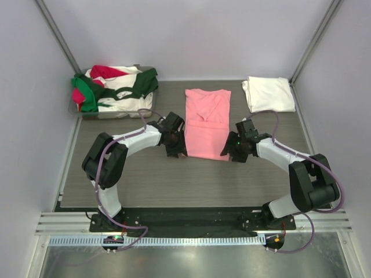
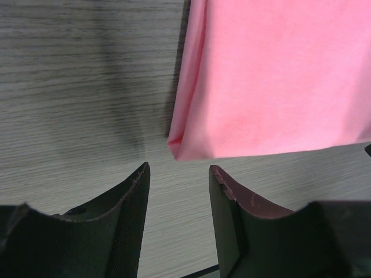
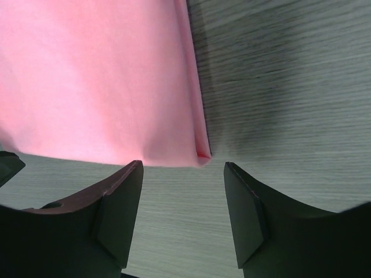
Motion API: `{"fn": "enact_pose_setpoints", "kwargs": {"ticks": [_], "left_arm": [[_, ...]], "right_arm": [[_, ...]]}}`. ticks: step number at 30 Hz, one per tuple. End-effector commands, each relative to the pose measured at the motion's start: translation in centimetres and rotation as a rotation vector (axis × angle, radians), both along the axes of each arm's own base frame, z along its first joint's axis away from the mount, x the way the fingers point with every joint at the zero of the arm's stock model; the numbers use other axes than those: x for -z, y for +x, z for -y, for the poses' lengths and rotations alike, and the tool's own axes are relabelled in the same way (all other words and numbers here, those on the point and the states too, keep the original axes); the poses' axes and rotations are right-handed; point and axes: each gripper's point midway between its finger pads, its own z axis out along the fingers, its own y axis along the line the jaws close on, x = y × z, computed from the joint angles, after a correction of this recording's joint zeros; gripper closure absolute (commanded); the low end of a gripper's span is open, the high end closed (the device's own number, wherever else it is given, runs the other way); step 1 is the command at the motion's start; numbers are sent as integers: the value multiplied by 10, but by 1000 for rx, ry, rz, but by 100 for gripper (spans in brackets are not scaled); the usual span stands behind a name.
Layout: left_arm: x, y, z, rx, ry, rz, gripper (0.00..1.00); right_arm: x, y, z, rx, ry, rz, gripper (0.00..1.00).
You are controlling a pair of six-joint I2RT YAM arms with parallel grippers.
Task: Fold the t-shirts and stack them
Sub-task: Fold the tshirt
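The salmon-pink t-shirt (image 1: 207, 123) lies flat in the middle of the surface (image 1: 145, 185), folded in to a long narrow shape with its collar at the far end; the hem is at the near end, and both grippers stand at this hem, one at each corner.

The left gripper (image 2: 177, 171) is low over the surface at the near left corner; its jaws are parted and hold nothing; in the left wrist view the folded corner of the cloth lies just in front of the gap between them, not inside it, and bare surface shows between the two fingers.

The right gripper (image 3: 182, 165) is at the near right corner; its jaws are also released and empty; in the right wrist view the corner of the hem lies just ahead of the gap, and I cannot tell whether the cloth touches a fingertip.

A white t-shirt (image 1: 269, 94) lies folded at the far right corner, well apart from the arms; more t-shirts (image 1: 116, 87), green, red and white, are heaped unfolded in a clear tray (image 1: 110, 116) at the far left.
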Motion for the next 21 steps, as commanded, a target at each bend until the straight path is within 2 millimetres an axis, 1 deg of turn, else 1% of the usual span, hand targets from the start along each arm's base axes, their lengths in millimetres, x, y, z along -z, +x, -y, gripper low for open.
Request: {"fn": "enact_pose_setpoints", "kwargs": {"ticks": [1,4,6,7,10,12,15,16,17,20,21], "left_arm": [[3,9,2,-14,-6,26,54],[10,6,2,-10,1,13,54],[16,4,1,-10,6,-1,55],[16,4,1,-9,5,-1,55],[22,1,0,-10,9,-10,56],[26,-2,-2,-14,14,-20,57],[19,-4,-2,-14,0,-10,58],[8,-3,-1,-13,-15,13,57],[3,-2,-1,-16,-19,25,57],[-14,2,-4,-21,-22,68,52],[-17,4,-4,-17,-24,80,49]], "right_arm": [[1,11,-4,-13,42,48,37],[9,8,-3,-17,44,32,41],[12,5,-2,-19,42,25,48],[14,3,-2,-19,45,21,53],[18,-1,0,-20,41,14,64],[19,-3,0,-20,43,10,64],[20,-6,2,-22,40,9,66],[21,-7,2,-24,39,7,65],[21,-8,2,-24,41,7,66],[21,-8,2,-26,40,8,64],[21,-9,3,-22,41,3,64]]}}
